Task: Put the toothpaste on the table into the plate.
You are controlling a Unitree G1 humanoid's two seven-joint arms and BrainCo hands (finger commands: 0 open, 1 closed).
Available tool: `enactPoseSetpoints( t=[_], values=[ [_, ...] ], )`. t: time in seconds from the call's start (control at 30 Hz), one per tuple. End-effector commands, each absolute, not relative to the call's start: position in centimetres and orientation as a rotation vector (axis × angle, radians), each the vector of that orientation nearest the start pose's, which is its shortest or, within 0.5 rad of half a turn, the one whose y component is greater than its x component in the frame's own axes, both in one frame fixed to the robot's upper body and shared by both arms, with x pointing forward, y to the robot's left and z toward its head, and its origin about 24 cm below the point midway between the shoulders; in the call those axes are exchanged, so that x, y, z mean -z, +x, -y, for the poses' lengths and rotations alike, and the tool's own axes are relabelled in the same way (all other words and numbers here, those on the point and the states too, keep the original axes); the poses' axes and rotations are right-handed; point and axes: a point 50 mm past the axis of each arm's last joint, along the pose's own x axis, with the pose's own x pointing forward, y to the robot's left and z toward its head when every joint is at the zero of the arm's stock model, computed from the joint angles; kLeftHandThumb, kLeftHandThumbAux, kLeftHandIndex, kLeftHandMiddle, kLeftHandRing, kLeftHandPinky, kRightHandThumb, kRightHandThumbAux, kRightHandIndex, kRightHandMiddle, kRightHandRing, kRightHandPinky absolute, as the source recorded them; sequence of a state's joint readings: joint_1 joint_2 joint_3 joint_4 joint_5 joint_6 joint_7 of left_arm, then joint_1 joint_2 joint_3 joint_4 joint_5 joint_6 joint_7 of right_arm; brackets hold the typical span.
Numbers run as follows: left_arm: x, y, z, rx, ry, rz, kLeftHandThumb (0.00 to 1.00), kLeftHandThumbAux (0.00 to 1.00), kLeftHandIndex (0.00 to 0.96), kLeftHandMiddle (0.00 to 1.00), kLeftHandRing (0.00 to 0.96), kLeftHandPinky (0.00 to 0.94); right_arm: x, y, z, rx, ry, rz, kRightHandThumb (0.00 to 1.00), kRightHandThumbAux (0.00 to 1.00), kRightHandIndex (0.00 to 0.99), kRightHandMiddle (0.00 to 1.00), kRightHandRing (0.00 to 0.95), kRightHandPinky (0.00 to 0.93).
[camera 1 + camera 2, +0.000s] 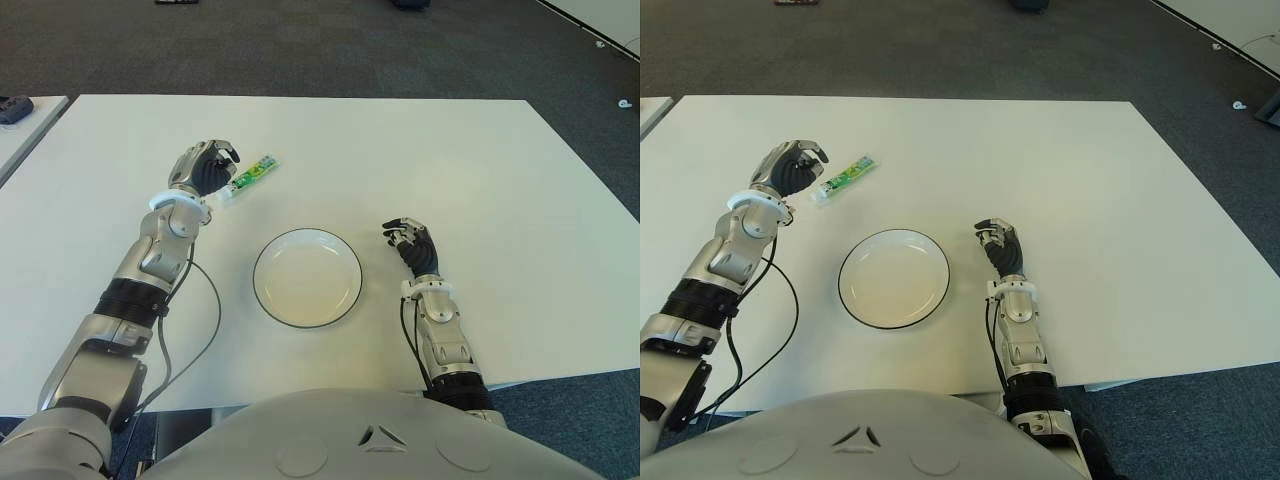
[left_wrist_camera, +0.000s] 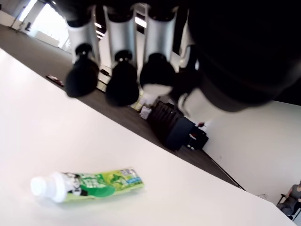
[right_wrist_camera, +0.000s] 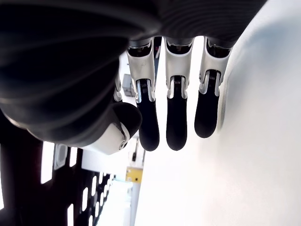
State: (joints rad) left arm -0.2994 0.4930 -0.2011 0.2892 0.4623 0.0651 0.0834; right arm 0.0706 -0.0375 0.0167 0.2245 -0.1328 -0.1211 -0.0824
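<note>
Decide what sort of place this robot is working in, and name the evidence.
Probably an office or lab room: grey carpet floor, a plain white table, and a second white table alongside it, on the robot's left.

A dark grey carpeted floor [image 1: 330, 45] surrounds the white table [image 1: 480, 170] on its far and right sides. A second white table [image 1: 25, 125] stands just beside it at the far left, with a dark object [image 1: 14, 107] lying on its far end. Small pale bits of debris [image 1: 624, 103] lie on the carpet at the far right, and in the left wrist view a dark cabinet-like unit [image 2: 181, 134] stands on the floor beyond the table's edge.
</note>
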Motion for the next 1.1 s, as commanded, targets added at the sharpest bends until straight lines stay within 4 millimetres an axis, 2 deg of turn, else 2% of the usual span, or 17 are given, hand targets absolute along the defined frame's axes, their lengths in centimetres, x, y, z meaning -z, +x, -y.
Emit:
enactPoseSetpoints(
  t=[0.03,0.27,0.5,0.63,0.7,0.73,0.77,0.8,0.83,0.9,0.97,1.1],
  values=[
    [-6.6,30.6,-21.5,0.078,1.048,0.003,0.706,0.72,0.436,0.805,0.784,0.763,1.4,23.2,15.9,0.062,-0.162,-0.159,0.707,0.732,0.417,0.399,0.389,0.408],
    [-6.9,30.7,-21.3,0.086,1.107,0.014,0.705,0.72,0.435,0.796,0.774,0.742,1.4,23.2,15.9,0.062,-0.164,-0.157,0.707,0.732,0.417,0.406,0.395,0.414],
    [-6.7,31.5,-20.8,0.034,1.199,-0.064,0.695,0.716,0.432,0.75,0.721,0.687,1.4,23.4,15.9,0.057,-0.157,-0.158,0.708,0.732,0.417,0.41,0.399,0.419],
    [-5.8,32.8,-20.3,0.048,1.282,-0.161,0.689,0.711,0.43,0.726,0.699,0.646,1.4,23.4,15.8,0.055,-0.156,-0.155,0.708,0.732,0.418,0.411,0.401,0.421],
    [-5.3,33.7,-20.1,0.065,1.343,-0.233,0.688,0.709,0.428,0.691,0.658,0.584,1.4,23.4,15.7,0.053,-0.156,-0.152,0.708,0.731,0.418,0.41,0.401,0.421],
    [-5.1,34.0,-20.1,0.071,1.369,-0.263,0.54,0.631,0.377,0.597,0.546,0.49,1.4,23.4,15.7,0.052,-0.156,-0.151,0.707,0.731,0.418,0.41,0.401,0.42],
    [-5.0,34.3,-20.2,0.081,1.392,-0.292,0.441,0.583,0.344,0.535,0.474,0.429,1.4,23.4,15.7,0.052,-0.156,-0.15,0.707,0.731,0.418,0.409,0.4,0.42],
    [-4.9,34.5,-20.3,0.087,1.407,-0.312,0.369,0.543,0.271,0.424,0.367,0.335,1.4,23.4,15.7,0.052,-0.156,-0.15,0.707,0.731,0.418,0.409,0.4,0.419],
    [-4.7,34.7,-20.4,0.095,1.427,-0.34,0.343,0.53,0.245,0.385,0.329,0.3,1.4,23.5,15.7,0.053,-0.157,-0.15,0.707,0.731,0.418,0.409,0.399,0.419],
    [-4.3,35.1,-20.6,0.107,1.462,-0.384,0.266,0.471,0.127,0.211,0.162,0.153,1.4,23.5,15.7,0.054,-0.158,-0.15,0.707,0.731,0.417,0.408,0.398,0.418],
    [-3.9,35.4,-20.7,0.12,1.497,-0.42,0.235,0.441,0.076,0.137,0.093,0.092,1.4,23.5,15.7,0.056,-0.16,-0.149,0.707,0.731,0.418,0.408,0.398,0.418],
    [-3.3,35.6,-20.8,0.146,1.559,-0.476,0.21,0.364,0.018,0.054,0.025,0.022,1.3,23.5,15.7,0.059,-0.164,-0.147,0.707,0.731,0.418,0.41,0.399,0.419]
  ],
)
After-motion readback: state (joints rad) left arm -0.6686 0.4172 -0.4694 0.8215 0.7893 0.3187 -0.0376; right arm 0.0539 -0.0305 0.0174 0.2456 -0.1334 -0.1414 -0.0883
